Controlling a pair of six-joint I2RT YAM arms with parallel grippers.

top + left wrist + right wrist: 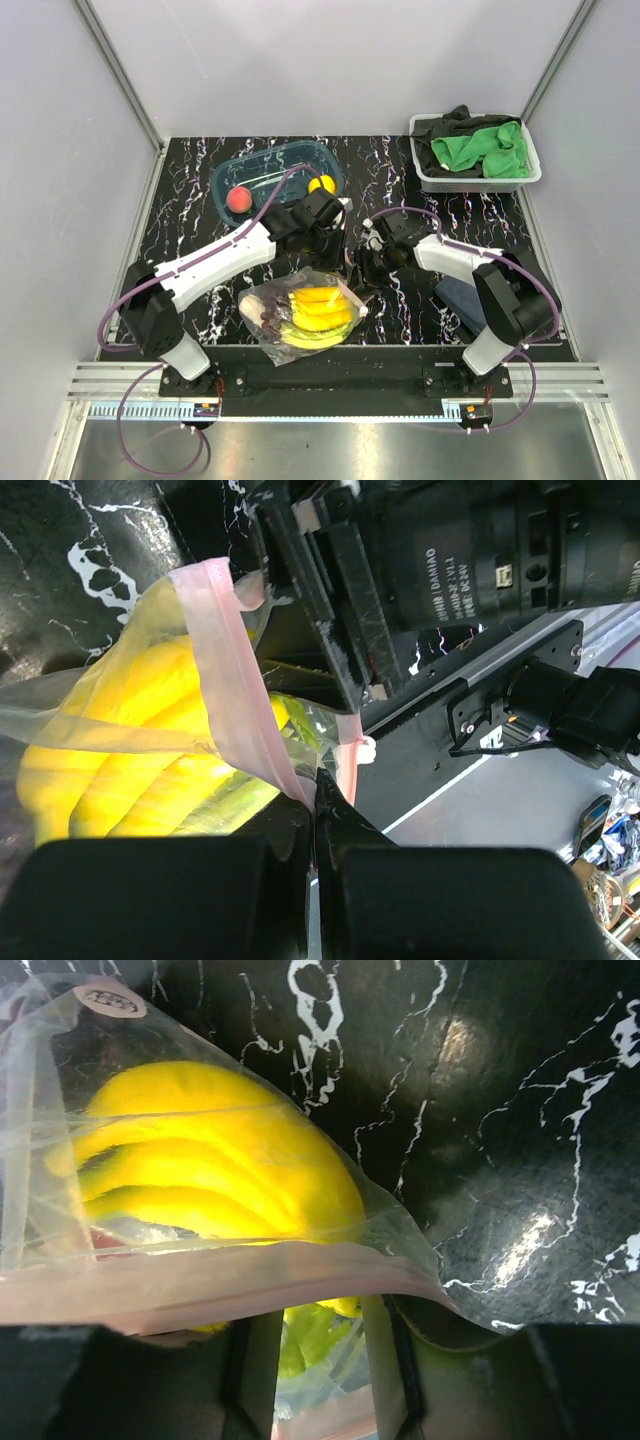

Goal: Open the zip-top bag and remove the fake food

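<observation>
From above, the dark piece (268, 318) beside the banana bunch (320, 308) inside the zip-top bag (262, 296) is too small to name. The right wrist view cuts off the right tool (320, 1365) at its bottom edge, so whether it pinches the pink zip strip (200, 1285) cannot be told; a green blur (310, 1340) shows just above that edge. The left tool (317, 805) is a dark, unfocused mass, cut off below.

I've bare tabletop (380, 165) to pass between the blue tray (262, 158) and the cloth bin (478, 183), but the left gripper (320, 810) and right gripper (320, 1350) crowd the mouth of the bag (262, 305).
</observation>
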